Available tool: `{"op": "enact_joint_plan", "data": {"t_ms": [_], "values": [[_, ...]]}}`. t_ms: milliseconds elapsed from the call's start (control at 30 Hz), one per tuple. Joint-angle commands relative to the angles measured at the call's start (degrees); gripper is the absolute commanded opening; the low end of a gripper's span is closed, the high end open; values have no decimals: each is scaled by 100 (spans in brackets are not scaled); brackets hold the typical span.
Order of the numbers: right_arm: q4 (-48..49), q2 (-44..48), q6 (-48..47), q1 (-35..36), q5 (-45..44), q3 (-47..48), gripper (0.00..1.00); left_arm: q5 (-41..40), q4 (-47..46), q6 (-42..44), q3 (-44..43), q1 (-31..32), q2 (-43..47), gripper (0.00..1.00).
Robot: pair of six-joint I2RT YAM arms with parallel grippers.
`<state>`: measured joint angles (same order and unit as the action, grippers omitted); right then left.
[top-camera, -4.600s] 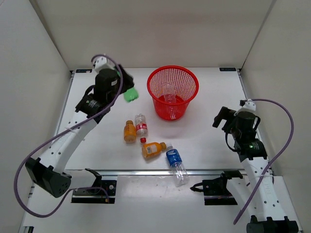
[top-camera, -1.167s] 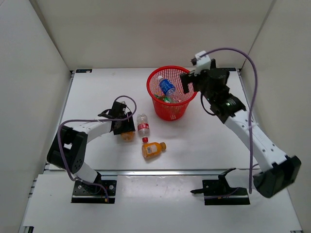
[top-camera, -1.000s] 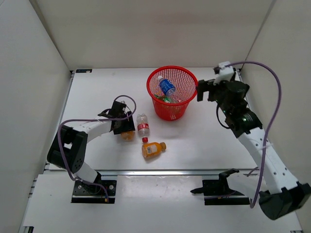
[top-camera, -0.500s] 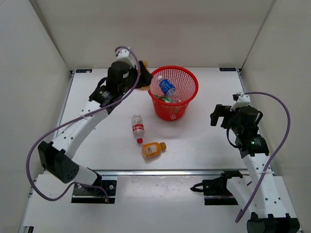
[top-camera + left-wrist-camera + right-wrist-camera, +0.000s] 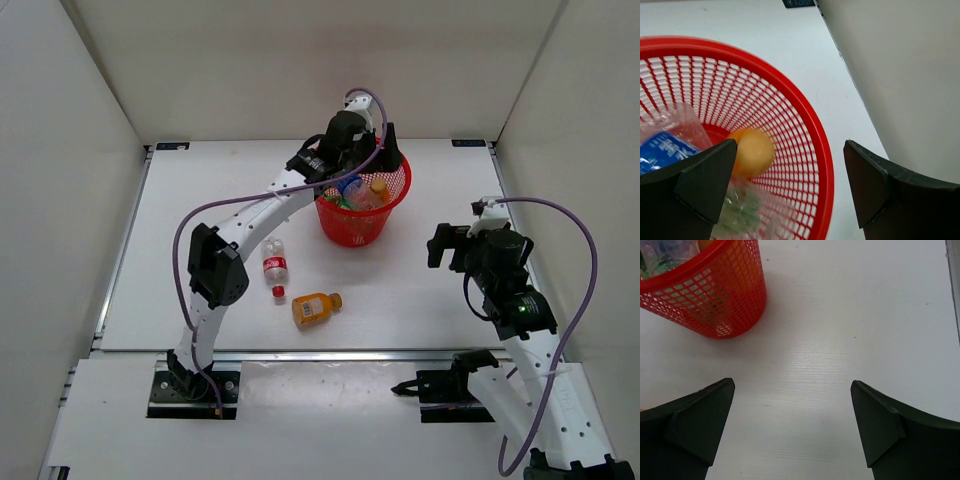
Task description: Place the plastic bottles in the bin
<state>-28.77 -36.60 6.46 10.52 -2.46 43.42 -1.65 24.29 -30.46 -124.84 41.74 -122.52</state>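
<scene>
Presently, the left gripper (image 5: 387, 152) is seen held over the far right part of the basket (image 5: 356, 226), with its fingers spread wide apart and nothing between them. In the left wrist view the left gripper (image 5: 790, 145) is pointed down into the basket (image 5: 805, 120), and an orange bottle (image 5: 753, 152) is seen standing inside, against the mesh wall. A blue-labelled bottle (image 5: 662, 152) lies beside it, and crumpled clear plastic with a greenish patch is noted there; how many bottles that makes cannot be told. From above, the orange bottle (image 5: 378, 190) and the blue-labelled bottle (image 5: 350, 185) are confirmed to be inside the rim. Two bottles are found outside the basket, on the white table (image 5: 200, 200): a red-labelled bottle (image 5: 272, 267), lying near the left arm's elbow, and a second orange bottle (image 5: 315, 307), lying on its side just nearer the front edge. The two are close together but not touching. The right gripper (image 5: 446, 245) is held well to the right of the basket, above bare table. In the right wrist view the right gripper (image 5: 792, 384) is shown wide open and empty, with the basket (image 5: 725, 295) at the upper left.
</scene>
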Motion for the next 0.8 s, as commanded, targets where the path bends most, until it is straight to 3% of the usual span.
{"op": "enact_joint_plan", "data": {"t_ms": [0,133,233,300,400,500,667,767], "values": [[-111,-22,5,160,-229,123,99,69,-12,84,176,63,755,98],[-304,-163,-31,581,-115,219,99,-116,-144,233,1108,45,1658,99],[-418,-496,135,1142,-114,316,99,-378,-40,251,2398,-113,2659,99],[-428,-690,180,1740,-141,317,99,-572,75,251,3249,-218,3642,99],[46,-866,66,3494,-483,-43,100,-863,451,102,4659,-552,4890,98],[591,-1489,-460,4631,-353,-79,99,-986,1199,-82,5872,-1088,5946,99],[1031,-3043,-1856,4723,1473,263,99,-855,2359,-258,7392,-1660,7221,98],[1478,-3554,-2488,4634,1818,474,99,-723,2693,-487,7745,-1686,7839,99]]}}
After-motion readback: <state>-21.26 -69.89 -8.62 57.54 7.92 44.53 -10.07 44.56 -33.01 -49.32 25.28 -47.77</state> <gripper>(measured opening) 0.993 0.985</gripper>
